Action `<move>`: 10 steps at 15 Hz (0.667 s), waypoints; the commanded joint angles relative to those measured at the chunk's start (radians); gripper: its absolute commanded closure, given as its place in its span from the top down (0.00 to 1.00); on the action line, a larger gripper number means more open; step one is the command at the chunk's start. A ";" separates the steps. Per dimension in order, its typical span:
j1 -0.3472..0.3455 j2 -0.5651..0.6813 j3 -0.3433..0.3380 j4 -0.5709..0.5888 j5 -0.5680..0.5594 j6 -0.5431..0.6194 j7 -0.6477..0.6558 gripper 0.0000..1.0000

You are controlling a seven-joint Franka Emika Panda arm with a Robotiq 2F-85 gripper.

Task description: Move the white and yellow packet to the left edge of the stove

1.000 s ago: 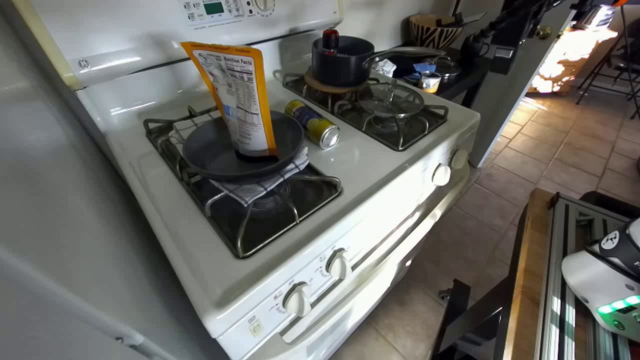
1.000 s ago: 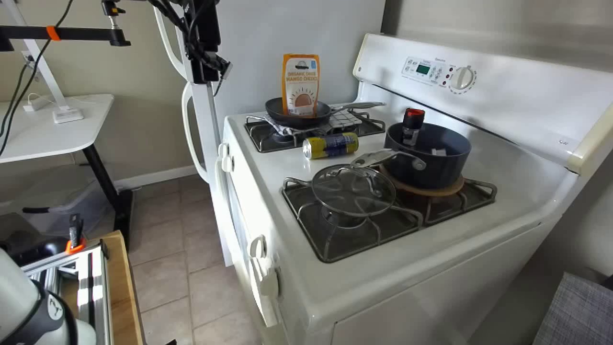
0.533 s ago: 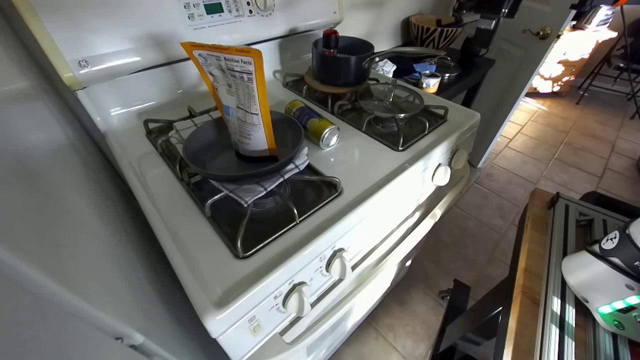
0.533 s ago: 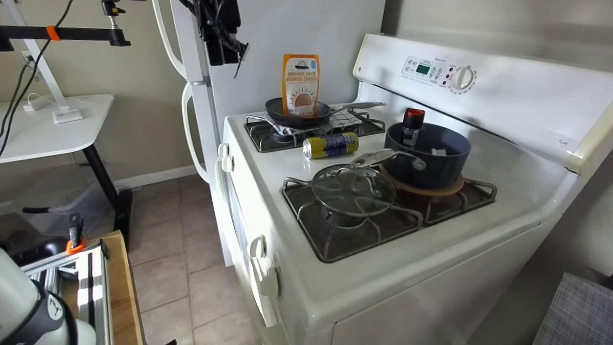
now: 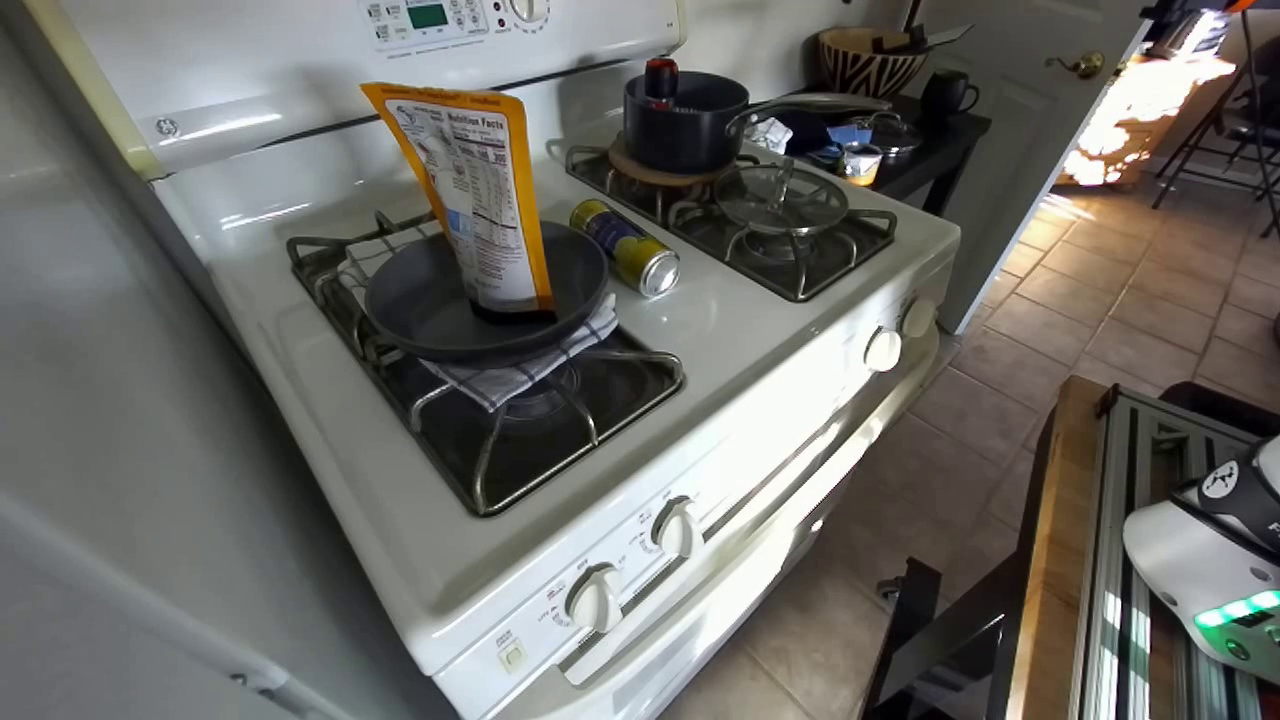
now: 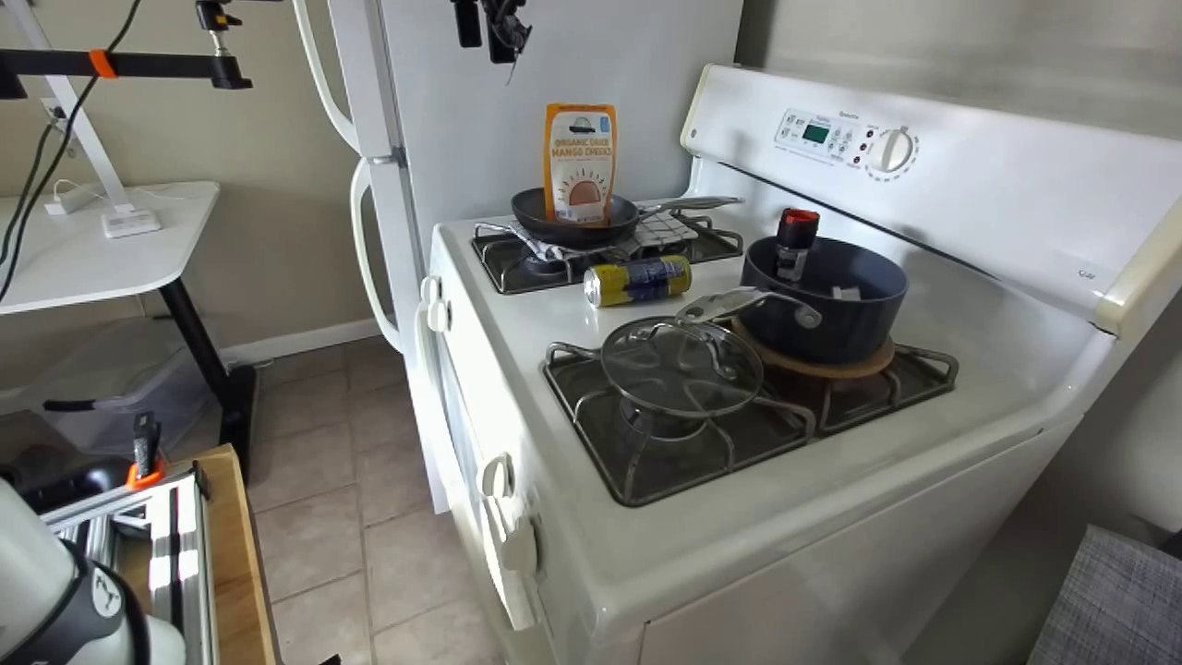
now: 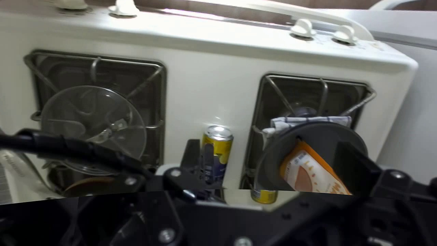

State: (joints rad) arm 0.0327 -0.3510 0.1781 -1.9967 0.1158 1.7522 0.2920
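Yellow-orange edges frame the white and yellow packet (image 7: pixel 312 171), which stands upright in a dark grey pan (image 5: pixel 420 300) below the gripper (image 7: pixel 269 147). Spread far apart, the fingers (image 7: pixel 191 155) hold nothing. In the wrist view, the packet shows within their span but off centre, nearer the finger on the right of that view; it lies beyond the tips, well apart from them. That finger hides part of the pan, which sits on a checked cloth (image 5: pixel 500 385), lower than the gripper too. Just inside the line of the opposite finger, a yellow and dark blue can (image 7: pixel 218 150) lies on its side on the stove (image 7: pixel 211 78), under the gripper. Outside that finger, a glass lid (image 7: pixel 78 109) rests on a grate (image 7: pixel 94 70), also well below. In an exterior view, black parts of the robot (image 6: pixel 468 23) hang at the top edge, higher than the packet and apart from it; how far the fingers are spread cannot be told there. In both exterior views the packet rises over the pan's rim.
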 commanded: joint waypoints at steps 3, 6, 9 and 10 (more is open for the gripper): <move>0.014 0.068 -0.034 0.075 0.054 -0.002 0.003 1.00; 0.017 0.081 -0.035 0.089 0.060 -0.002 0.003 1.00; 0.013 0.098 -0.025 0.087 0.044 0.061 0.035 1.00; 0.011 0.128 -0.023 0.101 0.039 0.119 0.047 1.00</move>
State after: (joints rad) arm 0.0394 -0.2700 0.1542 -1.9107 0.1735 1.7695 0.2972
